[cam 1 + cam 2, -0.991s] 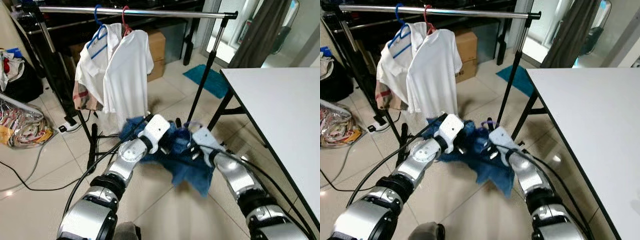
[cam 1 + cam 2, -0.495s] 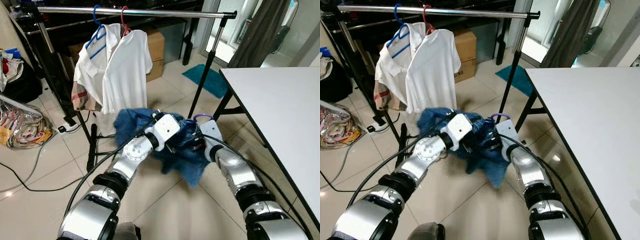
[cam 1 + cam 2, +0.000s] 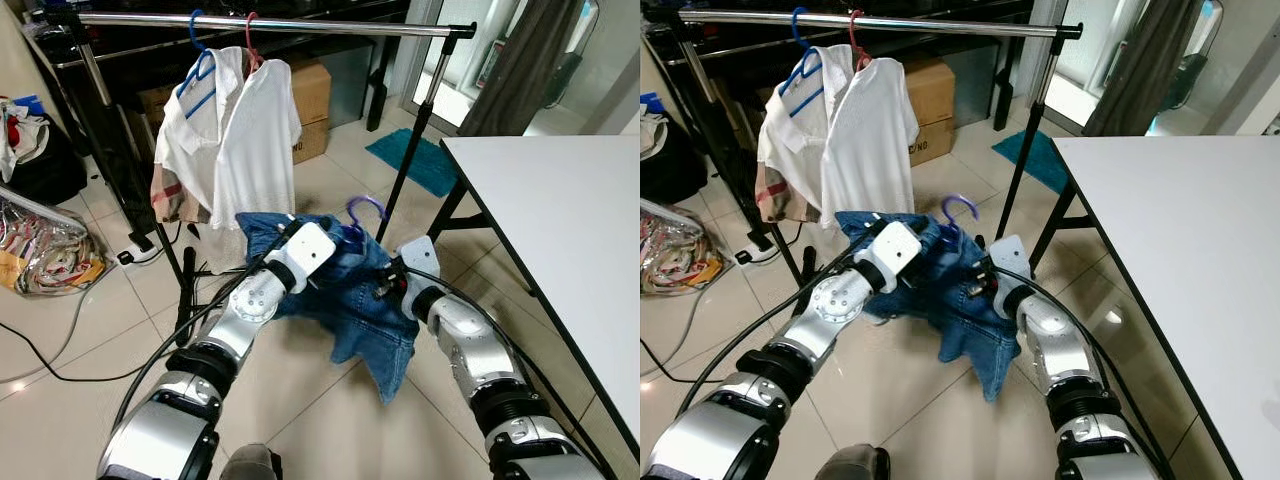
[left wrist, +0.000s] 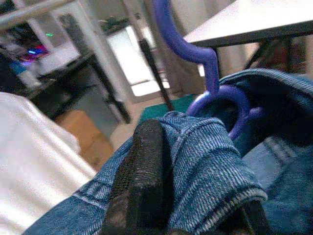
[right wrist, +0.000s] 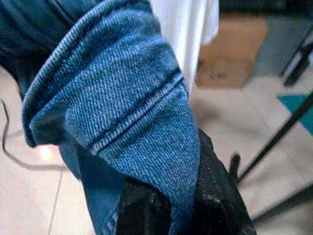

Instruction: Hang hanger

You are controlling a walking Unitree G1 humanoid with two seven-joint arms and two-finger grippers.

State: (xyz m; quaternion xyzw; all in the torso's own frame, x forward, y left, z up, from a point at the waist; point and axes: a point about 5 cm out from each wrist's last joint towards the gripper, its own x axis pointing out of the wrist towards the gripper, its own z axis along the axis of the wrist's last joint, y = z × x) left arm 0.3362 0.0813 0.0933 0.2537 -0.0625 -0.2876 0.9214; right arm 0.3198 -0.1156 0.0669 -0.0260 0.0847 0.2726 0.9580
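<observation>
A blue denim garment (image 3: 355,300) hangs on a purple hanger (image 3: 362,212) whose hook sticks up above it. I hold it low in front of the clothes rail (image 3: 270,24). My left gripper (image 3: 325,262) is shut on the denim's left shoulder, one black finger (image 4: 139,181) pressed over the hem. On the other side, my right gripper (image 3: 385,285) is shut on the denim; its fingers (image 5: 215,196) pinch a folded seam. Two white shirts (image 3: 240,140) hang on the rail from a blue and a red hanger.
The rail's right post (image 3: 410,150) stands just behind the garment. A white table (image 3: 560,220) fills the right side. Bags and clothes (image 3: 40,250) lie at the left, with cables (image 3: 60,350) on the tiled floor. A cardboard box (image 3: 312,100) sits behind the rack.
Both grippers have lifted and spread the bunched denim, so it now hangs down flat. The purple hook has risen clear above it.
</observation>
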